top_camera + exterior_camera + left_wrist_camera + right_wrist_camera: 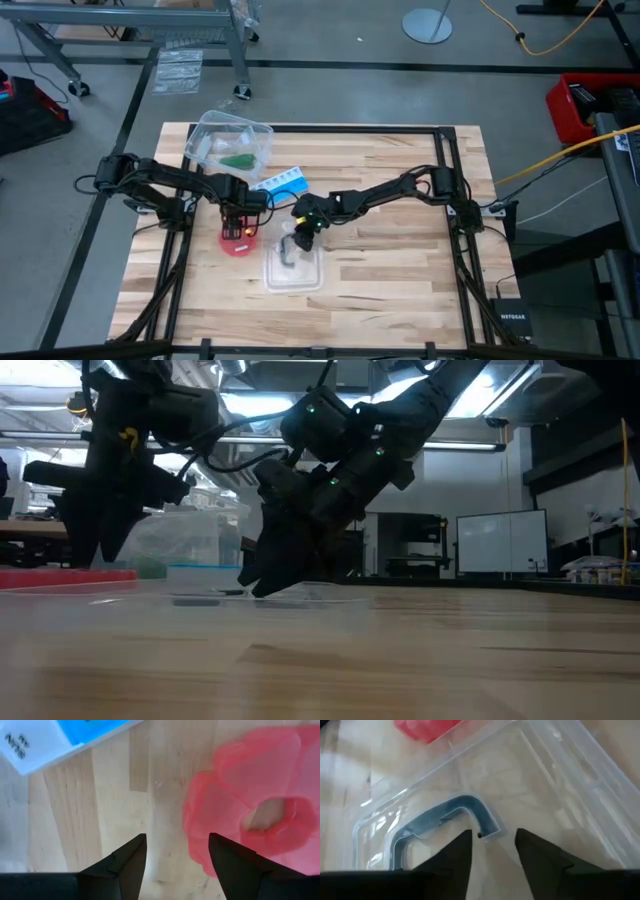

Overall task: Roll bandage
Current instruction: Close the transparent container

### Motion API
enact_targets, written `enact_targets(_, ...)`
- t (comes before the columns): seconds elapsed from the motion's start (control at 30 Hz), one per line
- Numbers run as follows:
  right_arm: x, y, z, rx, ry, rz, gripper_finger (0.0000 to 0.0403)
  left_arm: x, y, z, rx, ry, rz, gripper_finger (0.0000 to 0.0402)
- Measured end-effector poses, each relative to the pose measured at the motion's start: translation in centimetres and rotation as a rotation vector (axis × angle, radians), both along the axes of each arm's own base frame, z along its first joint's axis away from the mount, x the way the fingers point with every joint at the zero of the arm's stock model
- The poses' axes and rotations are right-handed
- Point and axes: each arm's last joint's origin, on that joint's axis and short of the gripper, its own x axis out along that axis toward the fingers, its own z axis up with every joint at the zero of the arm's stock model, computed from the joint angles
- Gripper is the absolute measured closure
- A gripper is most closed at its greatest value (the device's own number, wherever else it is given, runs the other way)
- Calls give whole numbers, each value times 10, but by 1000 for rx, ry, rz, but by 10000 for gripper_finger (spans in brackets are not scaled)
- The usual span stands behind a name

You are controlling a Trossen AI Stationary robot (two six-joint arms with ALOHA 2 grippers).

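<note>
The bandage [238, 160], a small dark green bundle, lies inside a clear tub [205, 148] at the table's far left. No gripper is near it. My left gripper [177, 842] points straight down, open, over bare wood at the edge of a red round disc [250, 805]. My right gripper [492, 836] slants down, open, over a flat clear lid [293, 275]. Its fingertips stand on either side of a corner of the lid's blue-grey handle [470, 805]. In the low view its tips [255, 585] reach down to the lid. My right gripper's open fingers stand at the corner of the lid's blue-grey handle [487, 827], coming from above at a slant from the table's right. I cannot tell whether they touch it. The lid lies flat on the table.
A blue-and-white pill box [280, 182] lies between the tub and the lid, just beyond my left gripper [237, 232]. The red disc [238, 242] rests flat on the wood to the left of the lid. Bare wood spreads over the table's right half and near edge.
</note>
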Motion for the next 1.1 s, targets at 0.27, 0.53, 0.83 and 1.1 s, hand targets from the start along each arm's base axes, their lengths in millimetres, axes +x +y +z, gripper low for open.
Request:
enact_targets(0.27, 23, -2, 30, -120, -80, 89, 215, 2, 2, 0, -23, 0, -195, 204)
enact_targets(0.53, 36, -2, 82, -208, -7, 205, 215, 8, -2, 2, -75, -82, -207, 204)
enact_targets(0.83, 17, -3, 113, -254, 278, 269, 215, 8, -11, 15, -78, -198, -233, 204)
enact_targets(1.1, -6, 4, 108, -229, 540, 255, 215, 11, -19, 15, -87, -251, -65, 204)
